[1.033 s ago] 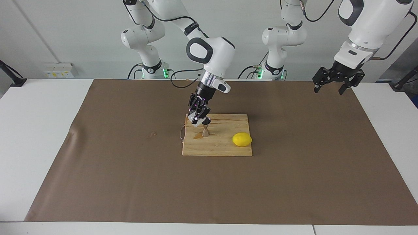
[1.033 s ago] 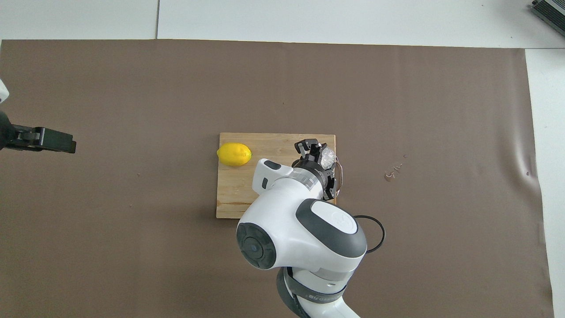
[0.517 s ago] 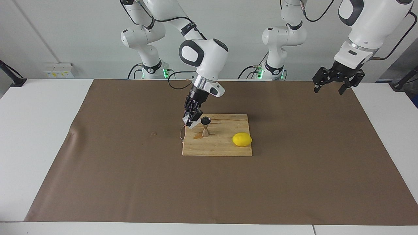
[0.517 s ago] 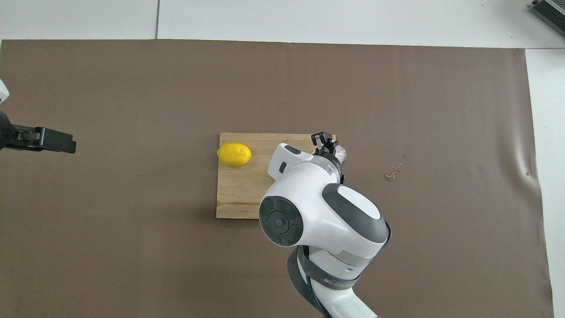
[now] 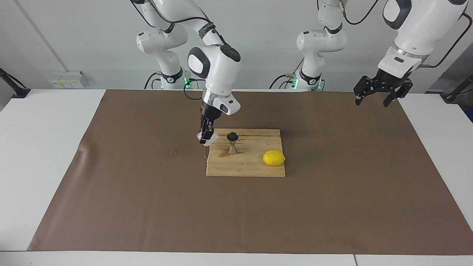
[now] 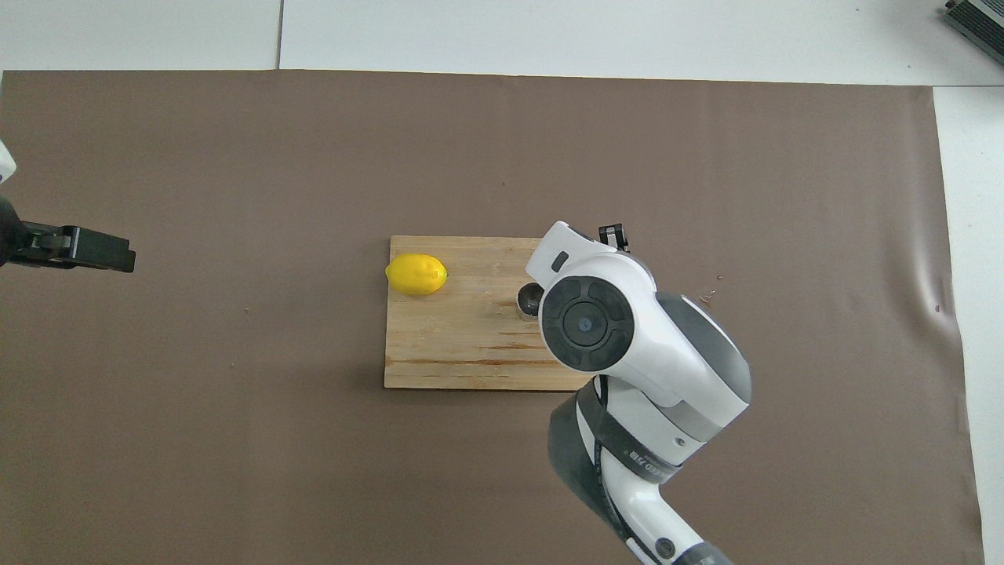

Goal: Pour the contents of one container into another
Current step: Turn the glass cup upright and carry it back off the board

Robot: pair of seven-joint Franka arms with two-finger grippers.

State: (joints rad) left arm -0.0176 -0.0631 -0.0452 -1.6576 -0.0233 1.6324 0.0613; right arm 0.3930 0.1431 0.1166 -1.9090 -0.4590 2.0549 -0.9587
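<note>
Cup (image 5: 204,138): frosty glass, held in air over the board's edge at the right arm's end.
Right gripper (image 5: 204,136): jaws clamped on the cup.
Jigger (image 5: 232,142): upright on wooden board (image 5: 258,168), beside the cup.
Lemon (image 5: 274,158): on board.
Left gripper (image 5: 372,99): waits aloft, jaws wide.

White table (image 5: 48,147), most of the top covered by a brown paper mat (image 5: 147,207) laid flat; bare white strips show at both ends and along the edge farthest from the robots. Mat has a wrinkle toward the right arm's end (image 6: 937,290) and a small stain beside the board on that same side (image 5: 173,151). Wooden cutting board (image 5: 251,168) sits on the mat about mid-table, square to its edges. Thin wire loop (image 5: 205,152) hangs off the board's edge at the right arm's end, lying on the mat.
</note>
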